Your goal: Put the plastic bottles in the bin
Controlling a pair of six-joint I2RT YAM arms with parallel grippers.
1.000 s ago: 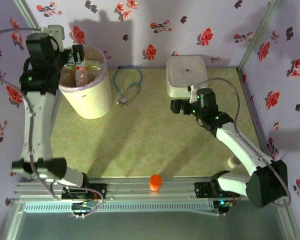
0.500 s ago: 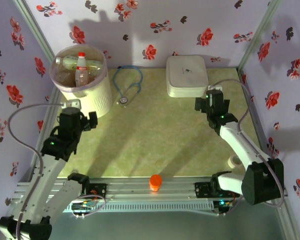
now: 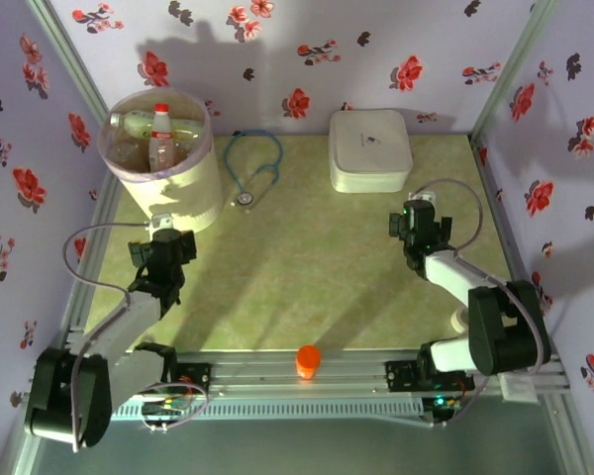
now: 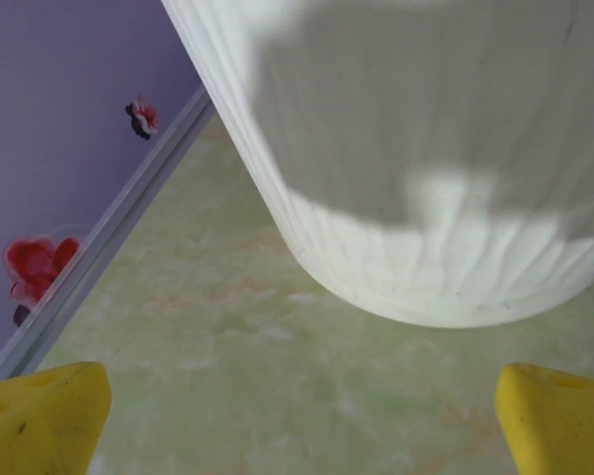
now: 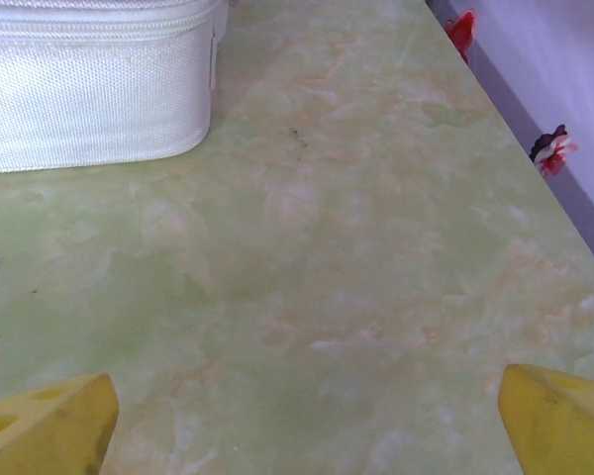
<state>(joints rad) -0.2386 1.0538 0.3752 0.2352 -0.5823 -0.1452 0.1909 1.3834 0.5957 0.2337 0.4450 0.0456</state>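
as bottles (image 3: 159,136) filled the bin (image 3: 190,194) upper left, my left gripper (image 4: 299,421) and right gripper (image 5: 307,421) gaped empty; parking seemed next.

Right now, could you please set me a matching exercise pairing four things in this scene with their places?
Things: 1 cream-white cylindrical bin; 2 blue-tubed stethoscope; 3 flat white rounded-square box; 4 orange cap-like knob.
Places: A near edge, middle; B far right; C far left, holding clear plastic bottles; D between bin and box.
Pairs: 1-C, 2-D, 3-B, 4-A.
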